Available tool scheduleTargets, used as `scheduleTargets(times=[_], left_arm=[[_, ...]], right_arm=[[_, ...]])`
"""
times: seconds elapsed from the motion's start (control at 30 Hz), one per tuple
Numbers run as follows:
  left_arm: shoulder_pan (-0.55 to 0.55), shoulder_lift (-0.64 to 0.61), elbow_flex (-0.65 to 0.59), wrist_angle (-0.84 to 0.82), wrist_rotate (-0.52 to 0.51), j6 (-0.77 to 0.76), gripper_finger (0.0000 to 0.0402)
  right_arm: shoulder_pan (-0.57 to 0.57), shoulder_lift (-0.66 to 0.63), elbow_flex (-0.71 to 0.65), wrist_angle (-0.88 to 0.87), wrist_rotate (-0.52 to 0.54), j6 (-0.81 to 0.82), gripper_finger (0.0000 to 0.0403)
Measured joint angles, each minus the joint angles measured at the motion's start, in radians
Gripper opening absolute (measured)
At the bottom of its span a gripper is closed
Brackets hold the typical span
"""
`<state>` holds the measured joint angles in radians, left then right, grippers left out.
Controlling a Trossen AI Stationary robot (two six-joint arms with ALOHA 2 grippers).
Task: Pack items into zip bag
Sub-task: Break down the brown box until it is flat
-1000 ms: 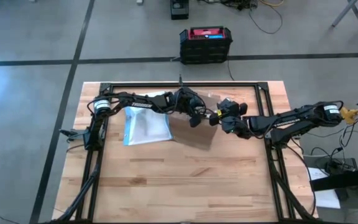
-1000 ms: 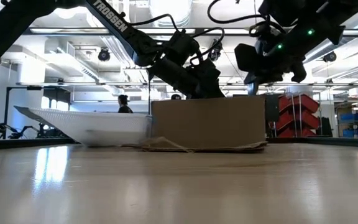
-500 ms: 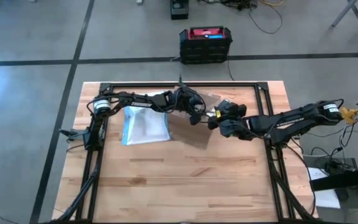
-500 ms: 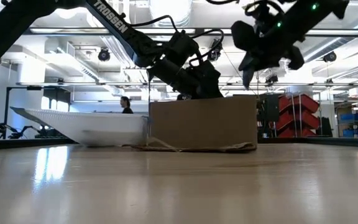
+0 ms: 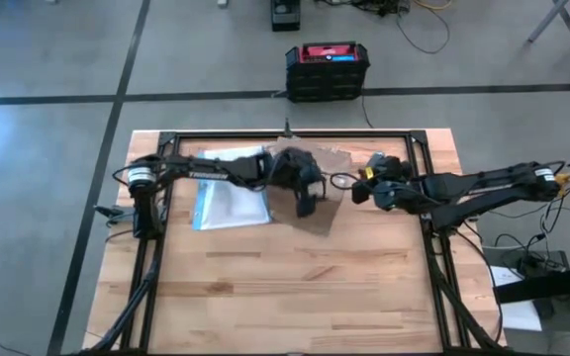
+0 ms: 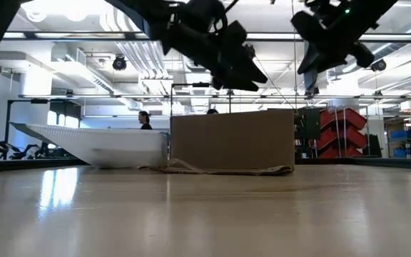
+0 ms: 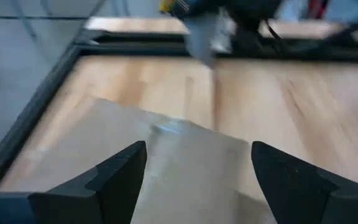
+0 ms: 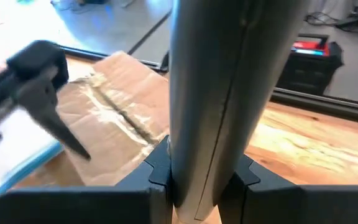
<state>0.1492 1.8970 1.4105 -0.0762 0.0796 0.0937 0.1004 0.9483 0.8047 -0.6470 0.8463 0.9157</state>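
The left gripper (image 5: 306,203) is held open above the brown cardboard box (image 5: 310,193). A slim grey stick-like tool (image 8: 222,99) is pinched by the right gripper (image 5: 362,185).

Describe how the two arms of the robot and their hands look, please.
Both arms are dark and jointed, with black cables looped along the links. The left arm carries a white patch near its shoulder; the right arm has a yellow part near its base. The left hand has two broad, dark, wedge-shaped fingers. The right hand looks equally dark.
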Motion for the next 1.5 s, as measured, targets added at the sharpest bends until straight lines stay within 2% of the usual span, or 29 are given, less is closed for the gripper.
scheduleTargets(times=[0.13, 0.3, 0.37, 0.6, 0.7, 0.87, 1.03, 1.23, 1.5], left_arm=[[-0.067, 0.049, 0.001, 0.009, -0.213, 0.014, 0.0276], [-0.057, 0.092, 0.0, 0.071, -0.36, -0.002, 0.0276], [-0.042, 0.106, 0.001, 0.088, -0.388, 0.001, 0.0276], [0.013, 0.125, 0.006, 0.229, -0.405, 0.02, 0.0276], [0.017, 0.125, 0.044, 0.186, -0.4, 0.053, 0.0276], [0.003, 0.124, 0.079, 0.129, -0.274, 0.082, 0.0276], [-0.01, 0.172, 0.078, 0.142, -0.218, 0.092, 0.0276], [-0.026, 0.206, 0.076, 0.162, -0.223, 0.137, 0.0276], [-0.023, 0.212, 0.074, 0.171, -0.264, 0.137, 0.0276]], right_arm=[[0.042, -0.004, 0.0, -0.002, -0.001, -0.006, 0.0056], [0.089, 0.033, -0.001, -0.005, -0.001, 0.04, 0.0056], [0.094, 0.049, -0.001, -0.003, 0.002, 0.064, 0.0056], [0.026, 0.084, -0.001, 0.001, 0.084, 0.157, 0.0056], [-0.037, 0.084, 0.001, 0.001, 0.125, 0.143, 0.0056], [-0.141, 0.075, -0.012, 0.044, 0.128, 0.114, 0.0056], [-0.16, 0.077, -0.107, 0.244, 0.182, 0.106, 0.0056], [-0.157, 0.095, -0.269, 0.543, 0.23, 0.088, 0.0056], [-0.147, 0.12, -0.315, 0.632, 0.288, 0.028, 0.0056]])
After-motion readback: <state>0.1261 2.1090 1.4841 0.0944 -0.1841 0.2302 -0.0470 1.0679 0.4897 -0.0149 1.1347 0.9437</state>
